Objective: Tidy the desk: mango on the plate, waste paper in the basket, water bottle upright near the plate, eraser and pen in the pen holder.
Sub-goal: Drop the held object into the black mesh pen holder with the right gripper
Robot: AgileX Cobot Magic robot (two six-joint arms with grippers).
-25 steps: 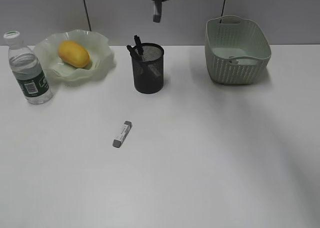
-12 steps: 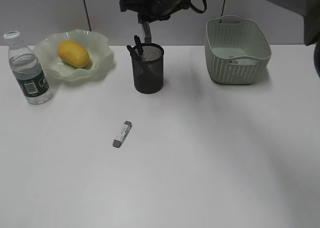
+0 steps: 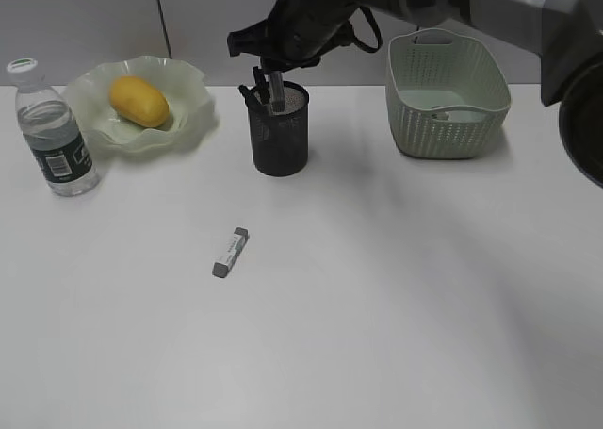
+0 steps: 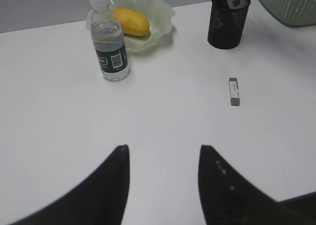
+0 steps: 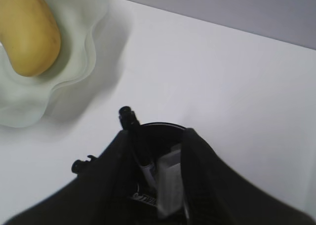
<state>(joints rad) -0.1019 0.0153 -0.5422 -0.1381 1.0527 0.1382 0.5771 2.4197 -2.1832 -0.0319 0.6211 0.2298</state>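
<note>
The right gripper [image 3: 276,82] hangs just over the black pen holder [image 3: 279,132]. Its fingers [image 5: 200,175] are close together, opening to let go of a small pale block [image 5: 169,185], likely an eraser. The block points down into the open top of the cup. Dark pens [image 3: 254,85] stick out of the cup on its left side, right next to the gripper. The arm [image 3: 452,0] comes in from the top right and reaches across the middle of the desk [image 3: 377,306].

The left gripper [image 4: 163,185] is held high, over a bare part of the desk. Its two dark fingers [image 4: 111,185] are spread apart with nothing between them.

A second eraser [image 3: 231,252], grey and white, lies flat on the desk in front of the cup, well apart from it.

The mango [image 3: 138,101] sits on the green plate [image 3: 193,113] at the back left. The bottle [image 3: 53,132] stands up straight, just beside the plate on its left, cap on.

The basket [image 3: 448,94] is at the back right, well apart from the cup. Something small and pale [image 3: 452,114] lies inside it, but I cannot tell what it is.
</note>
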